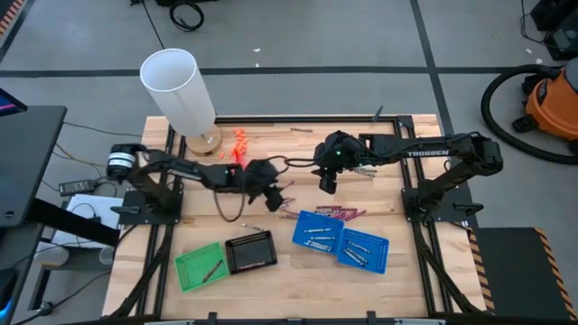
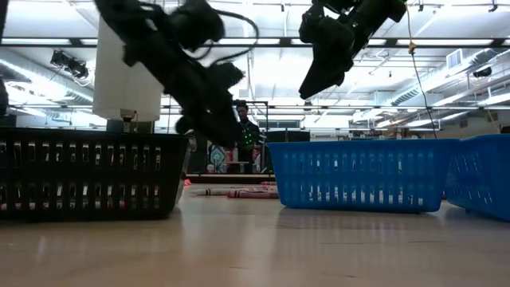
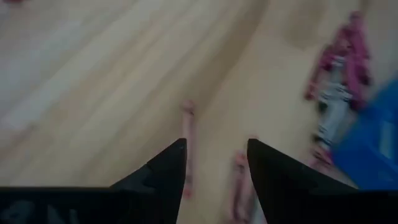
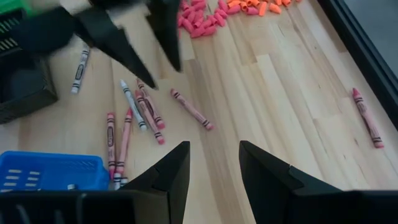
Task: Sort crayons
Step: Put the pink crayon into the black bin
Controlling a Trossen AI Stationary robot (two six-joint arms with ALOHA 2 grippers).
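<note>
Left wrist view shows your left hand [image 3: 216, 163] open, empty, above loose crayons [image 4: 140, 115] on the tabletop [image 1: 388, 280] left of the blue bins [image 1: 316, 236]; centre one crayon between the fingers before closing. Right hand [image 4: 213, 163] waits open nearby.

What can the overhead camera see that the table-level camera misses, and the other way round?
Only the high view shows the flat green plastic basket, the heap of stubby orange-pink pieces and the pale grey crayons lying inside the blue plastic baskets. Only the low view shows the room behind the table, where a person stands in the distance. Both show the black mesh basket, the tall white cylinder, loose magenta crayons on the wooden table, and the left end effector and right end effector, both open and empty.
</note>
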